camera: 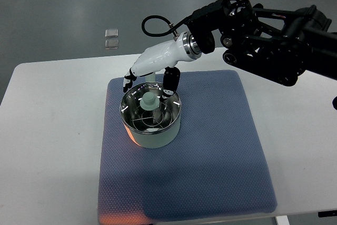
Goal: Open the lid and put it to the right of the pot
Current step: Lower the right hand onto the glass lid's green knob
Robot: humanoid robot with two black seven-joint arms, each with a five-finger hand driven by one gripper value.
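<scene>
Clearly the right hand [152,75] hovers with fingers spread, empty, at twelve o'clock of the pot [151,119]; its glass lid [149,110] sits on; an off-centre pinch on the knob [148,100] could slip.

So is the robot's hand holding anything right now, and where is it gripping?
Nothing yet. The right hand hovers over the pot, fingers open above the lid's knob.
</scene>
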